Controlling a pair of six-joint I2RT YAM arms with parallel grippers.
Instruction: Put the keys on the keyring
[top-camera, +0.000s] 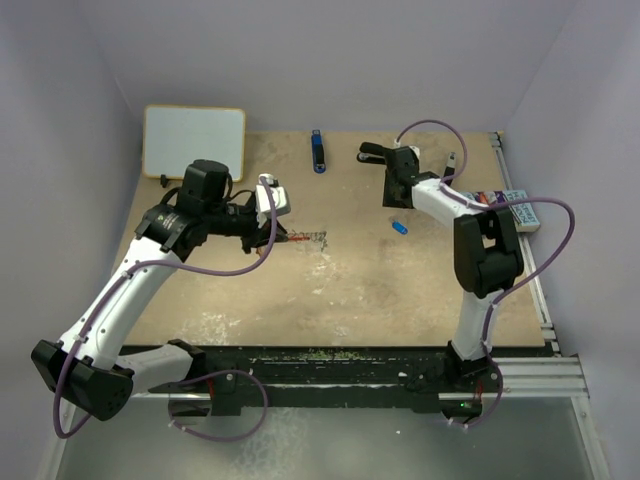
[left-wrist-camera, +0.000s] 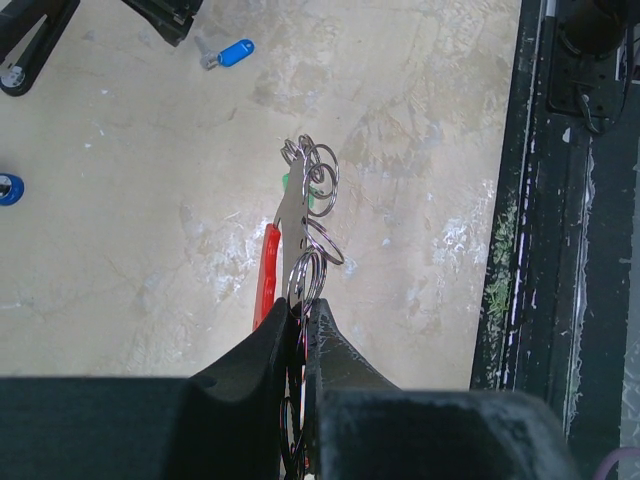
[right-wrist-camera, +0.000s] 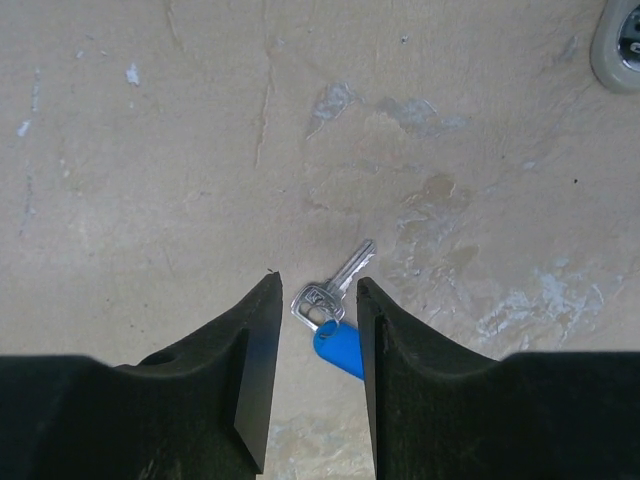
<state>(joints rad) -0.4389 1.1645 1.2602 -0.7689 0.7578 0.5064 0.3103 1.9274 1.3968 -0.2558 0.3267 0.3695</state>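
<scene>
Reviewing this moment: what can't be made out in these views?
Left wrist: lower end of the keyring is hidden between the fingers of the left pincer; the green tag is mostly behind its metal strip.
Right wrist: the blue-tagged key is partly covered by a finger of the right pincer.
Top external: keyring too small to count keys.

Soft, even light fills the top view. The walls take a lilac cast, and the arms throw only faint, blurred shadows on the bench (top-camera: 380, 290). Detail there is coarse, and small things shrink to smudges. The left wrist view shows the bench pale, the right one dimmer and a dull grey-brown, while the jaws read as flat black with little detail. The keyring (left-wrist-camera: 294, 220) glints and looks sharp. In the right wrist view the key (right-wrist-camera: 330, 288) is crisp, and a bluish sheen lies on one jaw's inner face.
</scene>
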